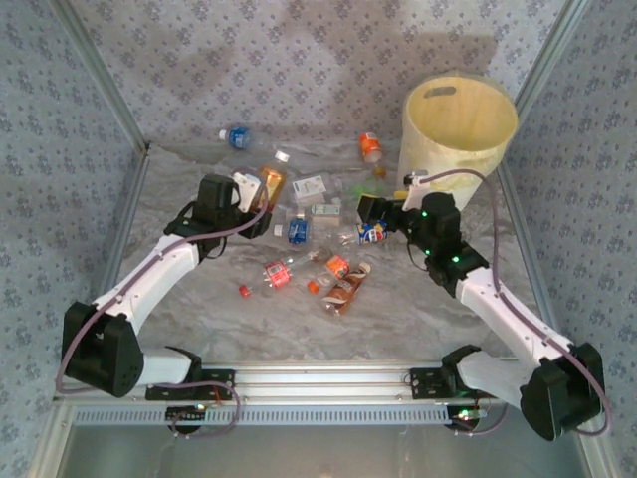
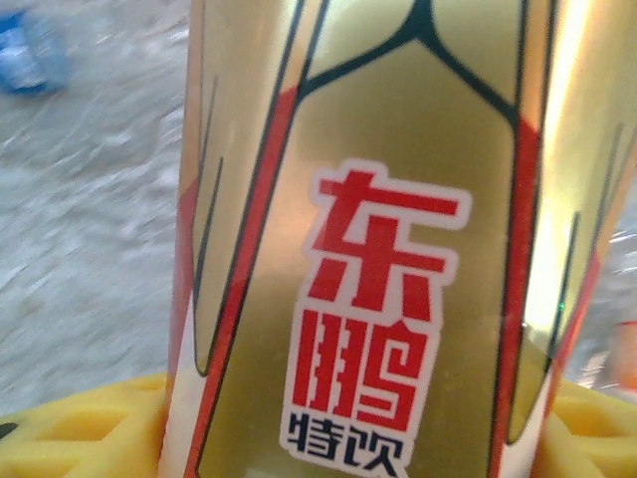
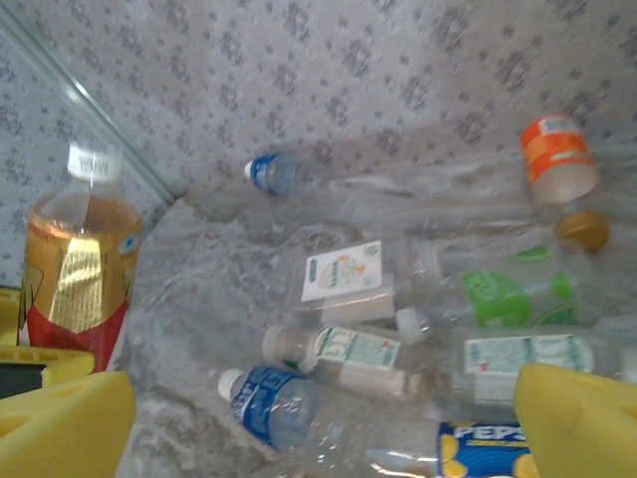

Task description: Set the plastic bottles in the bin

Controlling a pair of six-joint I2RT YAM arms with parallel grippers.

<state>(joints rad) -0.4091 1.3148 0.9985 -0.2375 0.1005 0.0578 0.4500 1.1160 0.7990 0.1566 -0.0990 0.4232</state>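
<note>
Top external view showed the left arm (image 1: pixel 149 274) reaching out over the table (image 1: pixel 199 329). The left jaws were squeezed tight on a gold bottle (image 1: pixel 272 184). In the left wrist view the yellow fingers (image 2: pixel 70 428) sat on both sides of the bottle, low down on it. The gold bottle stood straight up, with its white cap (image 3: pixel 92 159) on top. I could not tell if its bottom touched the table.

The bin (image 1: pixel 503 139) stood at the far right of the table, well apart from the gold bottle. From the left jaws it lay off to the right. Other bottles lay on the table between them, like a clear one with a white label (image 1: pixel 310 188) and an orange one (image 1: pixel 370 146).

The right jaws were wide open and held nothing. They hung high above a blue Pepsi bottle (image 1: pixel 373 233). The right arm (image 1: pixel 498 299) was much nearer to the bin than the left arm was.

I think the gold bottle had to go up high first, because the bin was tall. Then it had to go a long way to the right, over the rim. The right arm sat near that path, so the two arms could bump
</note>
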